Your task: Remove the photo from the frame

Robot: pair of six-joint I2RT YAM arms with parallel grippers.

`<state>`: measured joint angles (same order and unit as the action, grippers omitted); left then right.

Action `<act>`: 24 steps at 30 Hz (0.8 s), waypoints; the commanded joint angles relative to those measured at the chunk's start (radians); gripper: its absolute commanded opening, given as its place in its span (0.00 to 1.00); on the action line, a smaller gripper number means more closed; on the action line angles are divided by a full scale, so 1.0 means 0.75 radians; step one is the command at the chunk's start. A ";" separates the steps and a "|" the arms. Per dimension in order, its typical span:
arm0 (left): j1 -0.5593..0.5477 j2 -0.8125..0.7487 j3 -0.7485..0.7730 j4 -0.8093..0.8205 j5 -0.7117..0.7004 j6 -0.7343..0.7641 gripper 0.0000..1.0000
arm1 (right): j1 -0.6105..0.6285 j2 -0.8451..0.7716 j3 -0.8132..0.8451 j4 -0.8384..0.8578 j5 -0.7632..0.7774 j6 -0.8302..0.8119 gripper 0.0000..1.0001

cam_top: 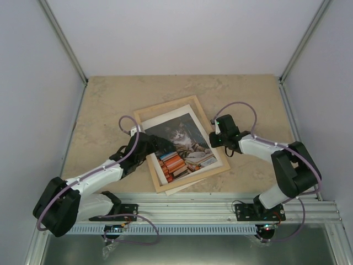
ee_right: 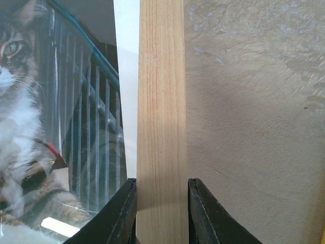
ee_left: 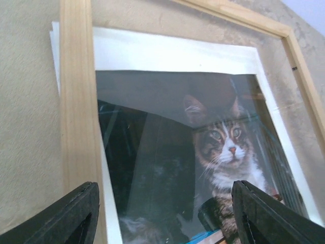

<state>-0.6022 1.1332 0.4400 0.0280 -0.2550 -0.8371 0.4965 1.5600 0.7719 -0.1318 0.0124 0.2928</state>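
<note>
Clamps the right hand (ee_right: 161,203) on the right rail of the one frame (ee_right: 161,101), a finger on each side of the wood. Holds the left hand (ee_left: 162,218) spread wide above the left rail, gripping nothing. Finds one photo (cam_top: 182,146) inside the frame, flat on the counter (cam_top: 110,99).

One photo (cam_top: 185,144), one frame (ee_right: 161,101), two tools (ee_left: 162,218) (ee_right: 161,213), one table (cam_top: 248,94).

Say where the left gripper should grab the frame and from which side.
I'd take the frame by its left rail, coming down with a finger on each side of the narrow moulding, as the right gripper does on the opposite rail. It lies flat on the table, so only the rails can be pinched; the open left gripper hangs by that rail.
</note>
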 commanded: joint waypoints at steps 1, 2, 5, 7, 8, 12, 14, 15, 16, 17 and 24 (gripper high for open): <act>-0.003 -0.005 0.068 -0.028 -0.016 0.031 0.74 | -0.004 -0.056 0.021 0.067 -0.032 0.035 0.01; -0.004 -0.010 0.072 -0.031 -0.030 0.034 0.75 | -0.013 -0.061 0.025 0.061 -0.029 0.035 0.01; -0.004 -0.039 0.082 -0.080 -0.065 0.043 0.75 | -0.048 -0.088 0.026 0.050 -0.029 0.032 0.00; -0.003 -0.057 0.091 -0.100 -0.085 0.047 0.76 | -0.073 -0.111 0.026 0.032 -0.029 0.029 0.01; -0.003 -0.060 0.096 -0.106 -0.093 0.050 0.76 | -0.087 -0.122 0.026 0.021 -0.029 0.027 0.01; -0.004 -0.024 0.122 -0.113 -0.082 0.063 0.78 | -0.134 -0.188 0.017 -0.012 -0.005 0.021 0.01; -0.003 -0.006 0.131 -0.106 -0.069 0.068 0.78 | -0.167 -0.221 0.014 -0.031 0.008 0.014 0.01; -0.003 -0.002 0.133 -0.099 -0.063 0.071 0.78 | -0.192 -0.236 0.014 -0.039 0.009 0.008 0.00; -0.003 -0.002 0.135 -0.094 -0.058 0.074 0.79 | -0.229 -0.254 0.014 -0.045 0.008 -0.007 0.00; -0.003 -0.004 0.135 -0.091 -0.059 0.078 0.79 | -0.248 -0.268 0.014 -0.049 0.008 -0.014 0.01; -0.004 -0.007 0.123 -0.072 -0.057 0.117 0.81 | -0.509 -0.307 0.029 -0.058 -0.093 -0.247 0.00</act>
<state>-0.6022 1.1282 0.5171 -0.0383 -0.2970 -0.7811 0.1974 1.3617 0.7723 -0.2146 0.0074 0.2062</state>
